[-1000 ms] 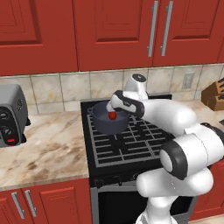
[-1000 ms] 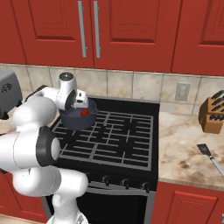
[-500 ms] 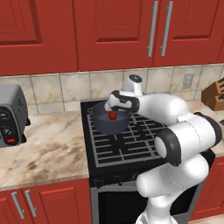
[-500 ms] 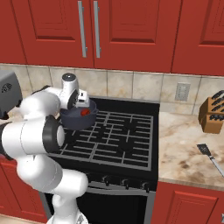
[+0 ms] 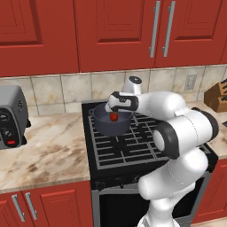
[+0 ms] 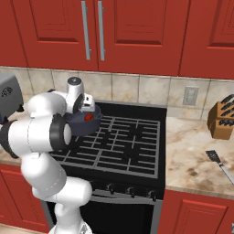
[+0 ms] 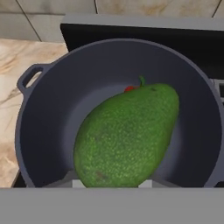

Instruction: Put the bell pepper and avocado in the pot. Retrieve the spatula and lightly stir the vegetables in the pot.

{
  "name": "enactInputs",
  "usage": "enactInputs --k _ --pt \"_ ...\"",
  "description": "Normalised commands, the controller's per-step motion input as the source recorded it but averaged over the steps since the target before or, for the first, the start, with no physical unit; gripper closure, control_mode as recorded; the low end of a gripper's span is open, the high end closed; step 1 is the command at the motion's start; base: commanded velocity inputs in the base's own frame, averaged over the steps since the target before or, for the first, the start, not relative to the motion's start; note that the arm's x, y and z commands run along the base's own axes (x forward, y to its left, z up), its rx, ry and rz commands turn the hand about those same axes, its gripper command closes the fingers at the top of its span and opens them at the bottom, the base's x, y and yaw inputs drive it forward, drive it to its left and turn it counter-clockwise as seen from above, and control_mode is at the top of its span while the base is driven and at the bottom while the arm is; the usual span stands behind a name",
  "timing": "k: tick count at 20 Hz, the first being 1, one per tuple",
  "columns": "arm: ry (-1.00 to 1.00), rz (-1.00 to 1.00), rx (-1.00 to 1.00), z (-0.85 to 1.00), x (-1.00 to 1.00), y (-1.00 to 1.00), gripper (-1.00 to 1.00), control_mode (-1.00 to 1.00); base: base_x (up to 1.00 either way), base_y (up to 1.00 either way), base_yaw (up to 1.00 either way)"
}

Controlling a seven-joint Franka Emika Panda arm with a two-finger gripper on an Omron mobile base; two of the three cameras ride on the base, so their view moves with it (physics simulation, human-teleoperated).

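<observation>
On the stove's back left burner sits the pot (image 5: 111, 123), dark grey-blue, with the arm reaching over it from the right. From the hand camera you're looking straight down into it, and a big bumpy green avocado (image 7: 127, 135) hangs right in front of the lens over the pot's mouth. The pincer (image 5: 109, 106) is hovering just above the rim. Its tips are hidden behind the avocado's bottom end, which sits right where they would be, so it looks clenched on the avocado, though I can't see the actual contact.

The bell pepper (image 5: 114, 116) is already inside the pot, a tiny bright red thing; in the hand view just a sliver of red and its green stem peek out past the avocado's upper edge.

Over on the right table, well apart from the stove, the spatula (image 6: 218, 162) lies flat near the front edge, with a wooden knife block (image 6: 222, 119) behind it by the wall. A grey toaster (image 5: 11, 116) stands on the left table.
</observation>
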Motion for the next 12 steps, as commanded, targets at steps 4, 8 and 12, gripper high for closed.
enactInputs --k 4,8,12 --pt "0.00 0.00 0.00 -0.10 0.08 0.00 1.00 -1.00 0.00 0.00 0.00" --pt "0.00 0.00 0.00 -0.08 0.07 0.00 1.00 -1.00 0.00 0.00 0.00" --pt "0.00 0.00 0.00 -0.11 0.11 0.00 1.00 -1.00 0.00 0.00 0.00"
